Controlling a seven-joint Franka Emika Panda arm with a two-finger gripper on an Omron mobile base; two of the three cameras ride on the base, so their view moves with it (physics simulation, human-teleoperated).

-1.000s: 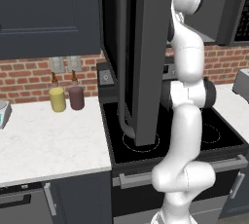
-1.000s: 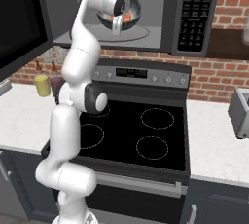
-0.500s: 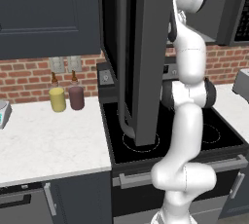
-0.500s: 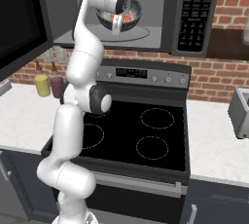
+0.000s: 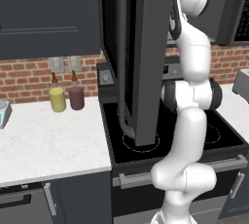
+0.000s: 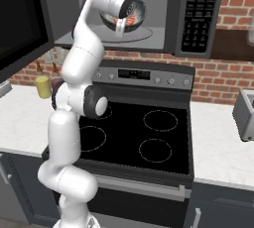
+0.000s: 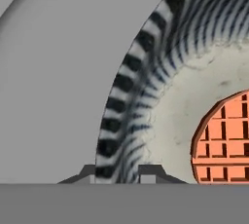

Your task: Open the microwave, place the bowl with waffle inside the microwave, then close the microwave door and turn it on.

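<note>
Inside the microwave (image 6: 149,19), up over the stove (image 6: 144,138), I have the arm reaching into the pale grey cavity with the bowl (image 6: 130,16) carried at the hand. In the right base view the bowl sits tilted just above the round turntable plate (image 6: 141,34); I cannot tell whether it touches the plate. In the hand view the fingers (image 7: 121,172) are pinched onto the bowl's ribbed rim, one dark tip on each side of the wall, narrowly apart with the rim between them. The waffle (image 7: 223,138) lies on the bowl's pale floor, orange with a square grid, to the right in that view. The microwave door (image 5: 146,57) stands swung wide open; in the left base view I see it edge-on in front of the arm, with its grey tubular handle (image 5: 124,121) curving at the bottom. On the white bench (image 5: 48,140) to the left stand a yellow jar (image 5: 57,99) and a maroon jar (image 5: 76,97), just beside each other by the brick wall.
</note>
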